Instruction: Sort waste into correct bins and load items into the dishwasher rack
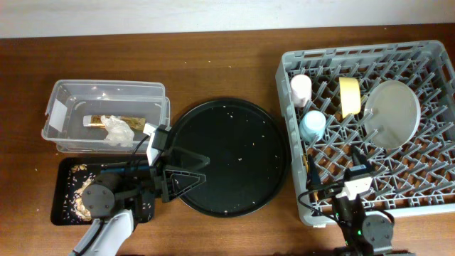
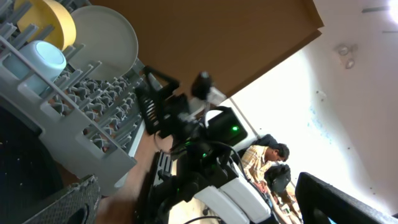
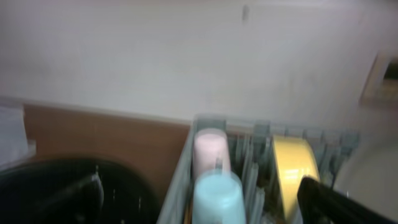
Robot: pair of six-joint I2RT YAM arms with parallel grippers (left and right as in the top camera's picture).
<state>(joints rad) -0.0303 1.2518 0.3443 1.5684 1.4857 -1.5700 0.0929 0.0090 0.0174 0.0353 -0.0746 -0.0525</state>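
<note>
The grey dishwasher rack (image 1: 434,199) at the right holds a pink cup (image 1: 301,88), a light blue cup (image 1: 312,126), a yellow bowl (image 1: 348,98) and a white plate (image 1: 393,112). A thin wooden stick (image 1: 306,167), seemingly the chopsticks, lies by the rack's left wall. The clear tub (image 1: 67,92) holds the white napkin (image 1: 118,131) and the wrapper strip (image 1: 99,121). The small black tray (image 1: 64,210) holds brown food scraps (image 1: 79,193). My left gripper (image 1: 201,173) is open and empty over the round tray's left edge. My right gripper (image 1: 357,171) is open and empty over the rack's front.
A large round black tray (image 1: 234,156) with a few crumbs lies between the bins and the rack. The right wrist view shows the pink cup (image 3: 211,152), blue cup (image 3: 217,196) and yellow bowl (image 3: 291,168) ahead. The table is brown wood.
</note>
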